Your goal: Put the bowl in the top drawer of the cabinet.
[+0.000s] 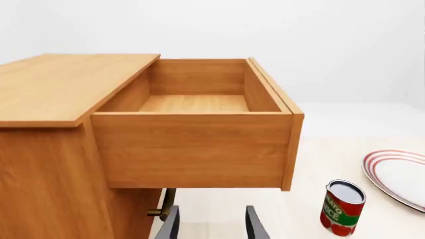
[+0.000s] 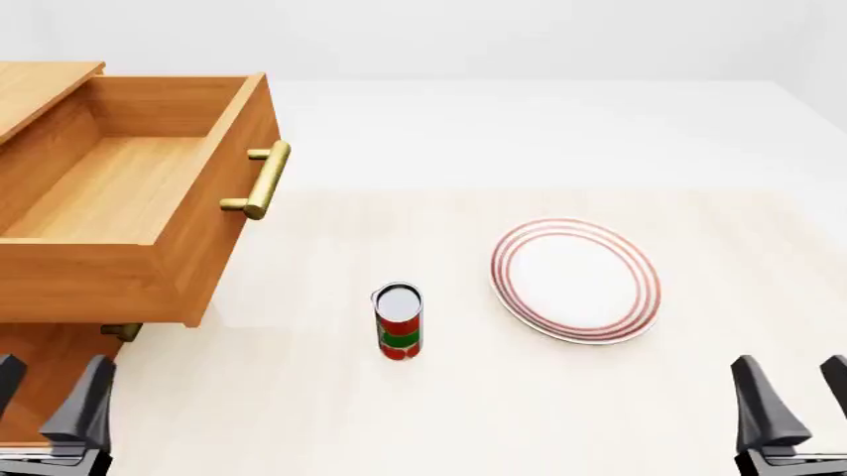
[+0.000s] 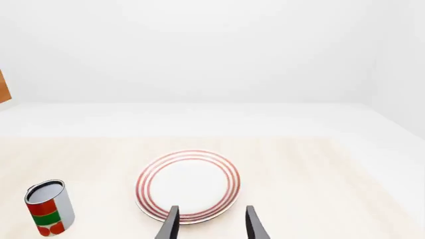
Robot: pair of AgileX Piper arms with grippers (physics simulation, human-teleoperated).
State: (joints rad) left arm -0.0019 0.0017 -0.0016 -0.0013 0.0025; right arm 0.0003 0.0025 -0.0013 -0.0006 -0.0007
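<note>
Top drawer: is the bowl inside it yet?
No, in the front view the top drawer stands pulled open with only its bare wooden floor showing.

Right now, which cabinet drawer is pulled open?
The top drawer, the large box with the brass bar handle, is pulled out and empty. The lower drawer beneath it looks shut.

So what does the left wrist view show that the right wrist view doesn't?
Only the left wrist view shows the cabinet with its top drawer pulled open and empty, plus a lower brass handle and the left tool, open. Only the right wrist view shows the right tool, open. Both show the plate and the can. The bowl appears in neither.
</note>
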